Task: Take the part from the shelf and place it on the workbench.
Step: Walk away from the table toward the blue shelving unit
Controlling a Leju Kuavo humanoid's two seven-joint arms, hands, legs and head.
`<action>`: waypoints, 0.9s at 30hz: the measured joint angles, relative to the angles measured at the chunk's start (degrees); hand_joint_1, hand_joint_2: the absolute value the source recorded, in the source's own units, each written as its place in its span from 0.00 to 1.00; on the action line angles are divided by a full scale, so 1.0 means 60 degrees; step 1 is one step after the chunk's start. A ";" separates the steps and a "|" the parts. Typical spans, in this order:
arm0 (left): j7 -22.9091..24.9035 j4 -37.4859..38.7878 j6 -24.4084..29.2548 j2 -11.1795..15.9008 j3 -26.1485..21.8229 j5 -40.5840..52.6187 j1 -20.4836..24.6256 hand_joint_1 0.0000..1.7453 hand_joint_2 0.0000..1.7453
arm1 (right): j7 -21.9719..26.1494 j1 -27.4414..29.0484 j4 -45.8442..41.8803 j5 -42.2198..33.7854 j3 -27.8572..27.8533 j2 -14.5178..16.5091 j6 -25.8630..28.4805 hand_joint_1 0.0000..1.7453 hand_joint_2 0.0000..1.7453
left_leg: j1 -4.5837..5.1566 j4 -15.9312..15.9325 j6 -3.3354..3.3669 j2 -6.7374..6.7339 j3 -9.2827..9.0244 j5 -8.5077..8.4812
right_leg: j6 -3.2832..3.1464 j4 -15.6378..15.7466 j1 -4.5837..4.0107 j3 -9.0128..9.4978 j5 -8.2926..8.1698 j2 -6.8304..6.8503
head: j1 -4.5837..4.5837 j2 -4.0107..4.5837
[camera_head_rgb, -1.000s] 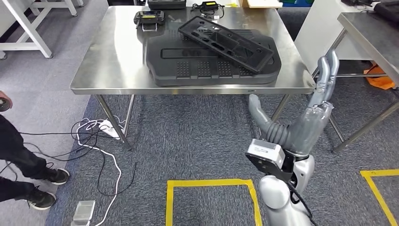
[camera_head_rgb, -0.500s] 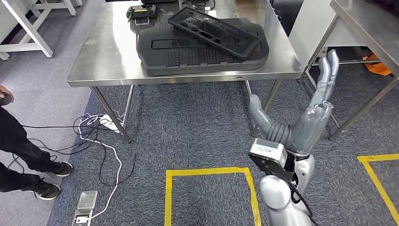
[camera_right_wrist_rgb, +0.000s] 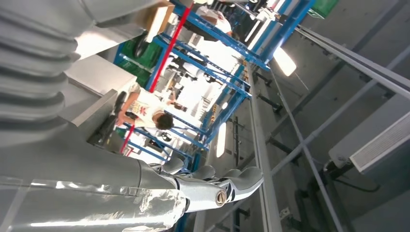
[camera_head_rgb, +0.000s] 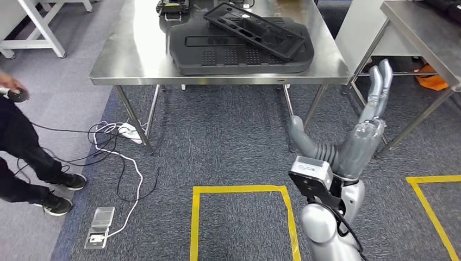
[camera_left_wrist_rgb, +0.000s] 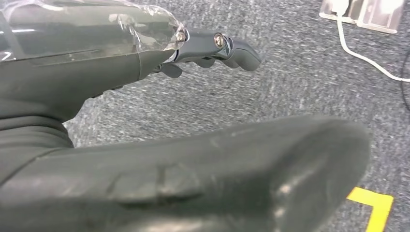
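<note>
Head view: black part (camera_head_rgb: 253, 30) lying tilted atop a larger black moulded panel (camera_head_rgb: 239, 54) on the steel desk (camera_head_rgb: 130, 60). Right hand (camera_head_rgb: 365, 130) raised below the desk's near right corner, fingers (camera_head_rgb: 379, 87) straight, apart from the thumb, holding nothing. Left hand (camera_left_wrist_rgb: 145, 111) over grey carpet (camera_head_rgb: 228, 141), fingers (camera_left_wrist_rgb: 227, 48) extended, holding nothing.

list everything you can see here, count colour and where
stainless steel workbench: one, silver, ahead of the robot
large black moulded plastic part: one, black, flat on the workbench
flat black perforated panel: one, black, lying tilted on top of the large part
small black device: one, black, far edge of the workbench
white cables: a tangle, white and black, floor by the bench's leg
yellow floor tape: two outlines, yellow, on grey carpet
person: one, dark clothes, at the left edge
right hand: silver, raised, fingers straight, holding nothing
left hand: grey, over carpet
</note>
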State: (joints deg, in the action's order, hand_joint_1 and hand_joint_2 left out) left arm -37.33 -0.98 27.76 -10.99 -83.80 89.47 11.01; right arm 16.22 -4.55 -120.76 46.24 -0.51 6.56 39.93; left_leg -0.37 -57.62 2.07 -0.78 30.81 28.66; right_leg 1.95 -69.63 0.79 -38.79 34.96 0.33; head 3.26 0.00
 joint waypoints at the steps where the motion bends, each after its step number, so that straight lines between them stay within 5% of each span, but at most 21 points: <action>1: 0.0000 0.0000 -0.0001 0.0000 0.0000 0.0003 -0.0002 0.00 0.00 | -0.0021 0.0009 0.0000 0.0009 0.0000 -0.0016 0.0000 0.00 0.00 | 0.0004 -0.0014 0.0003 -0.0002 0.0114 -0.0077 | 0.0029 -0.0497 0.0014 -0.0086 0.0239 -0.0003 | 0.0015 0.0000; 3: 0.0000 0.0000 -0.0005 0.0000 -0.0002 0.0011 -0.0003 0.00 0.00 | -0.0048 0.0023 0.0000 0.0019 0.0001 -0.0048 0.0000 0.00 0.00 | 0.0000 -0.0056 -0.0026 -0.0002 0.0345 -0.0216 | 0.0064 -0.0690 0.0041 0.0145 0.0091 -0.0003 | 0.0039 0.0000; 5: 0.0000 0.0000 -0.0012 0.0000 -0.0003 0.0023 -0.0001 0.00 0.00 | -0.0056 0.0028 -0.0002 0.0017 0.0001 -0.0072 0.0000 0.00 0.00 | -0.0019 -0.0131 -0.0091 0.0000 0.0550 -0.0323 | 0.0063 0.0294 0.0068 0.0922 -0.0446 -0.0002 | 0.0067 0.0000; 8: 0.0000 0.0000 -0.0018 0.0000 -0.0003 0.0052 0.0011 0.00 0.00 | -0.0046 0.0027 -0.0036 -0.0008 0.0000 -0.0082 0.0000 0.00 0.00 | 0.0007 -0.0242 -0.0251 0.0004 0.0764 -0.0479 | 0.0004 0.1814 0.0026 0.1803 -0.0584 -0.0035 | 0.0115 0.0000; 11: 0.0002 0.0000 -0.0025 0.0002 -0.0004 0.0076 0.0016 0.00 0.00 | -0.0008 0.0036 -0.0061 -0.0107 -0.0001 -0.0091 0.0000 0.00 0.00 | 0.0011 -0.0289 -0.0430 0.0024 0.0867 -0.0588 | -0.0175 0.1972 0.0010 0.1703 -0.0661 -0.0043 | 0.0089 0.0000; 13: 0.0005 0.0000 -0.0025 0.0004 -0.0004 0.0075 0.0016 0.00 0.00 | 0.0019 0.0035 -0.0061 -0.0152 -0.0002 -0.0094 0.0000 0.00 0.00 | -0.0007 -0.0756 -0.0533 0.0050 0.1060 -0.0116 | -0.0337 0.2001 0.0041 0.1559 -0.0812 -0.0010 | 0.0017 0.0000; 16: 0.0004 0.0000 -0.0025 0.0004 -0.0004 0.0073 0.0014 0.00 0.00 | 0.0047 0.0034 -0.0062 -0.0217 -0.0002 -0.0098 0.0000 0.00 0.00 | -0.0017 -0.2436 -0.0603 0.0061 0.1506 0.1051 | -0.0472 0.1965 -0.0003 0.1285 -0.1002 0.0033 | -0.0090 0.0000; 18: 0.0005 0.0000 -0.0025 0.0004 -0.0004 0.0071 0.0009 0.00 0.00 | 0.0052 0.0034 -0.0062 -0.0247 -0.0002 -0.0101 0.0000 0.00 0.00 | -0.0006 -0.2832 -0.0570 0.0061 0.1370 0.1079 | -0.0487 0.1916 -0.0044 0.1104 -0.1110 0.0047 | -0.0100 0.0000; 21: 0.0004 0.0000 -0.0025 0.0004 -0.0004 0.0071 0.0020 0.00 0.00 | 0.0057 0.0032 -0.0062 -0.0254 -0.0001 -0.0107 0.0000 0.00 0.00 | 0.0054 -0.1254 -0.0389 0.0067 0.0189 0.0436 | -0.0439 0.1816 -0.0092 0.0892 -0.1225 0.0047 | -0.0100 0.0000; 23: 0.0004 0.0000 -0.0025 0.0004 -0.0004 0.0073 0.0036 0.00 0.00 | 0.0057 0.0026 -0.0062 -0.0261 -0.0001 -0.0111 0.0000 0.00 0.00 | 0.0112 -0.0287 -0.0280 0.0071 -0.0349 0.0342 | -0.0367 0.1762 -0.0105 0.0805 -0.1303 0.0060 | -0.0097 0.0000; 27: 0.0004 0.0000 -0.0025 -0.0004 -0.0004 0.0074 0.0037 0.00 0.00 | 0.0024 0.0008 -0.0062 -0.0269 0.0000 -0.0133 0.0000 0.00 0.00 | 0.0083 0.0023 -0.0116 0.0028 -0.0294 0.0183 | -0.0197 0.1629 -0.0097 0.0694 -0.1264 0.0053 | -0.0082 0.0000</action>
State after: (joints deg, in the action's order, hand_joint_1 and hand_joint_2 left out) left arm -37.31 -0.98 27.61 -11.02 -83.82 89.91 11.23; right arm 16.36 -4.50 -121.13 44.63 -0.51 5.76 39.93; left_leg 0.13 -57.48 1.37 -0.61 29.04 29.76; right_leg 0.77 -59.85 0.20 -34.63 27.37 0.65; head 2.77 0.00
